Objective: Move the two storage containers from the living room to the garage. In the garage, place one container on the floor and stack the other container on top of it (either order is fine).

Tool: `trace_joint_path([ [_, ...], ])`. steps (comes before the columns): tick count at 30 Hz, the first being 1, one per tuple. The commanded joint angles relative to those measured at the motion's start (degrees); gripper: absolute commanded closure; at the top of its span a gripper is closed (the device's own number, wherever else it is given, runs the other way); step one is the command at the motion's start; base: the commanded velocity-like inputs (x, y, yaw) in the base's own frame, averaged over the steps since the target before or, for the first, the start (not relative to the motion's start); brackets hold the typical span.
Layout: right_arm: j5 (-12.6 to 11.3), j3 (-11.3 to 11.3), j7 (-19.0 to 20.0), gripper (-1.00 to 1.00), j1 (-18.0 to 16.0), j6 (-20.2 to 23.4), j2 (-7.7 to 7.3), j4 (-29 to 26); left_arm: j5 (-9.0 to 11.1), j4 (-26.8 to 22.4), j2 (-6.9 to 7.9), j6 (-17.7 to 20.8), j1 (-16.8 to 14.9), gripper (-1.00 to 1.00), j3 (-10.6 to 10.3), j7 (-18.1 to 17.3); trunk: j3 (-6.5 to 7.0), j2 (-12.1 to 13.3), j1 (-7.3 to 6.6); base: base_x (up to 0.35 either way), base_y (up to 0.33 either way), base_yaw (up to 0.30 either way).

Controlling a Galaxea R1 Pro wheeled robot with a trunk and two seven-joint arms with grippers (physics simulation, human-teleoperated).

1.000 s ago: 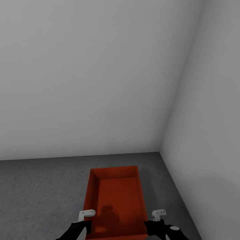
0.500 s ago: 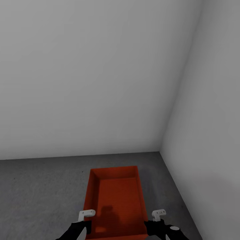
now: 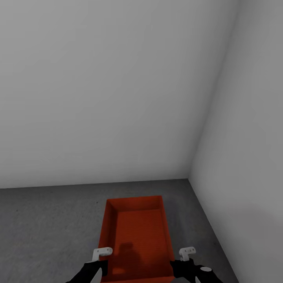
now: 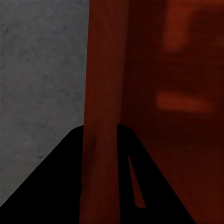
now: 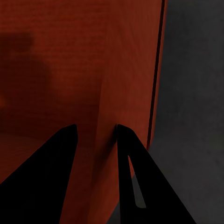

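One storage container, whether on the floor or lifted cannot be told — left claw clamped on a side wall, right claw not.

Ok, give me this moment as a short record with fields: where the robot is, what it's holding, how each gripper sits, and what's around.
room: pale grey walls meeting in a corner, dark grey speckled floor
container: one orange-red open-topped bin, nothing inside it, near the corner
left gripper: fingers straddle the bin's left wall, closed on it
right gripper: both fingers inside the bin, beside its right wall
bin on floor or lifted: cannot tell
second container: not stacked here
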Motion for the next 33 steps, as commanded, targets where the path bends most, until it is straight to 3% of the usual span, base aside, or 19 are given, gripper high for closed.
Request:
trace_joint_path([
  [1, 0.00, 0.52, 0.46, 1.00, 0.05, 0.42, 0.04, 0.07, 0.83, -0.47, -0.97, -2.57, -0.06, 1.00, -0.54, -0.33, -0.05, -0.02, -0.01, 0.000, 0.000, 0.000],
  [10, -0.05, 0.52, 0.47, 1.00, 0.05, 0.33, 0.03, 0.07, 0.76, -0.45, -1.04, -2.57, -0.04, 1.00, -0.57, -0.26, -0.05, -0.02, -0.01, 0.000, 0.000, 0.000],
  [11, -0.04, 0.52, 0.47, 1.00, 0.05, 0.33, 0.03, 0.07, 0.75, -0.44, -1.05, -2.57, -0.04, -1.00, -0.57, -0.26, -0.05, -0.02, -0.01, 0.000, 0.000, 0.000],
  [12, -0.06, 0.52, 0.47, -1.00, 0.05, 0.33, 0.03, 0.07, 0.72, -0.36, -1.07, -2.57, -0.05, -1.00, -0.62, -0.26, -0.05, -0.02, -0.01, 0.000, 0.000, 0.000],
  [33, -0.16, 0.51, 0.47, -1.00, 0.05, 0.33, 0.03, 0.07, 0.87, -0.18, -0.88, -2.57, -0.06, -1.00, -0.59, -0.22, -0.05, -0.02, -0.01, 0.000, 0.000, 0.000],
])
